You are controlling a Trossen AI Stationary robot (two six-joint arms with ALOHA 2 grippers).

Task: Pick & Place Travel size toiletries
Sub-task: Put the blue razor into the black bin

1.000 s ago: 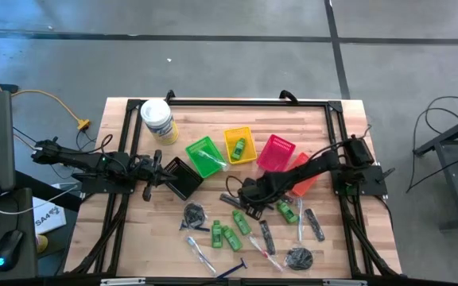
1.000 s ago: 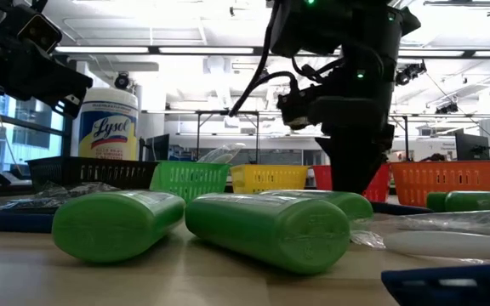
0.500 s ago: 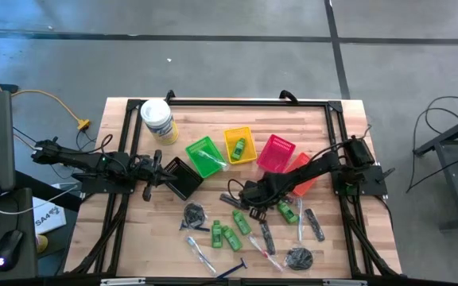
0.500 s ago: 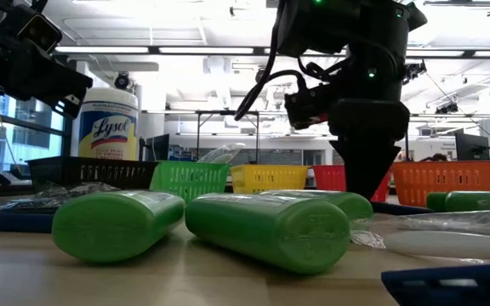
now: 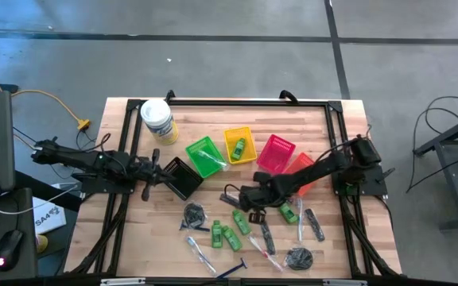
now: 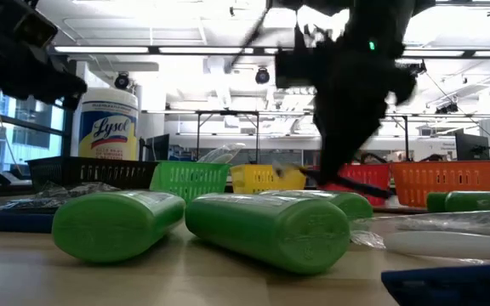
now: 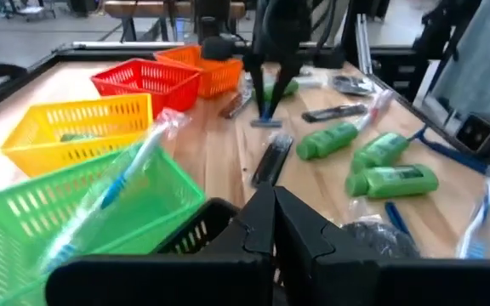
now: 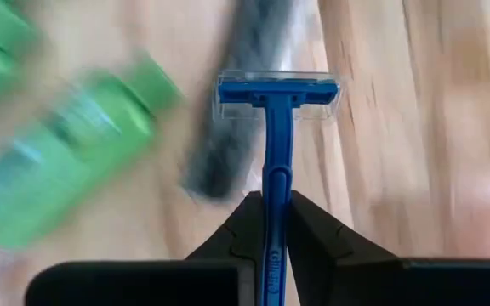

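Blue razor [image 8: 277,161], clear-capped head, handle pinched in right gripper [image 8: 267,223] jaws.

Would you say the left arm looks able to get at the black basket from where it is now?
Probably yes. The left gripper, fingers shut and holding nothing, sits right beside the black basket, with nothing between them; the right gripper is busy farther off, clamped on a blue razor.
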